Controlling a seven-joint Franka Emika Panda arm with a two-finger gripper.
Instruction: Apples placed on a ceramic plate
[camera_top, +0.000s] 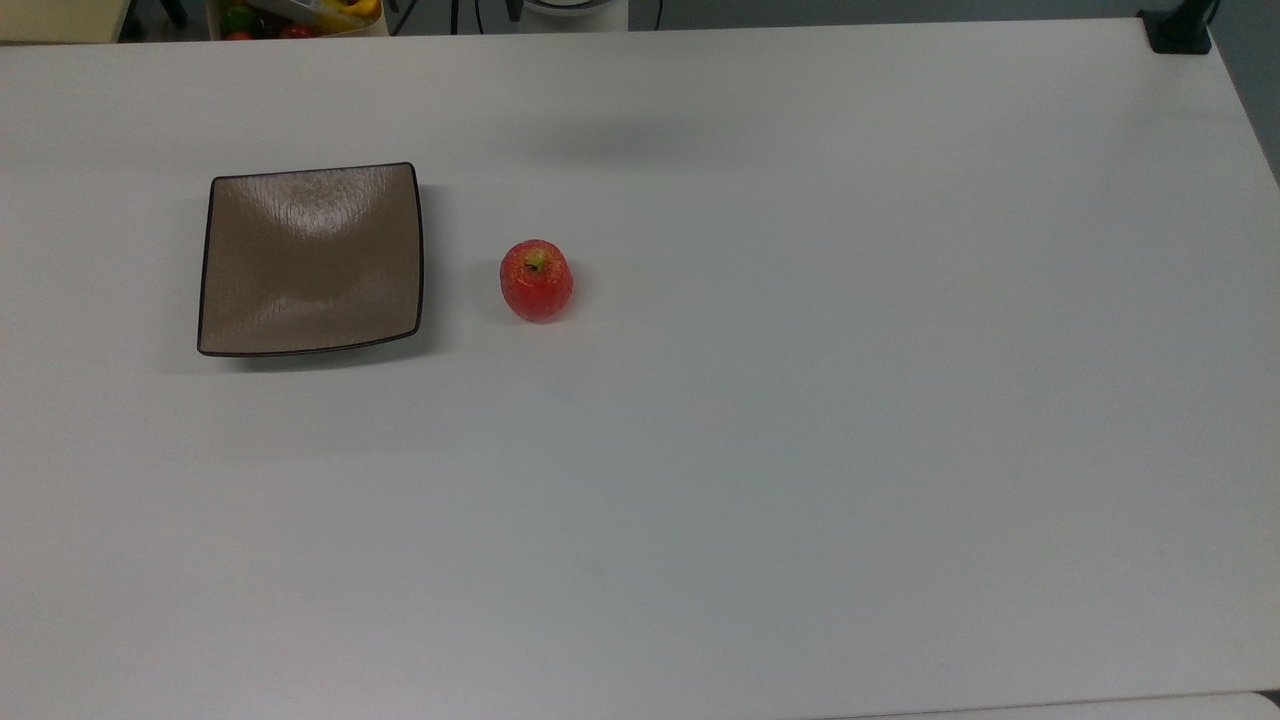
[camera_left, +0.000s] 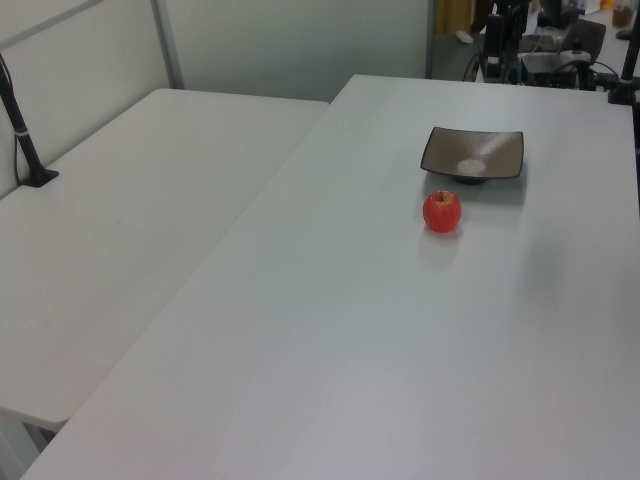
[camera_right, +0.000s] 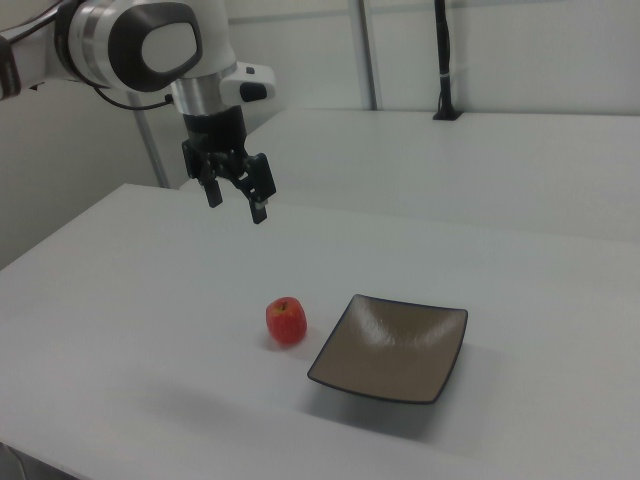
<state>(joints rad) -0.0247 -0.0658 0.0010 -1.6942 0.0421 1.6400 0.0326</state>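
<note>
We see one small round apple, red with speckled glossy skin and a yellow-green dimple around a short dark stem, sitting upright on the smooth white table. Just beside it, on the top view's left, lies the square plate, glossy brown ceramic with fine streaks, a thin dark rim and upturned corners. The gripper hangs above the table with its fingers spread, holding nothing. We read no writing anywhere.

Apple and plate on the tabletop

In the top view, the apple is set just right of the plate, apart, on the tabletop.
</note>
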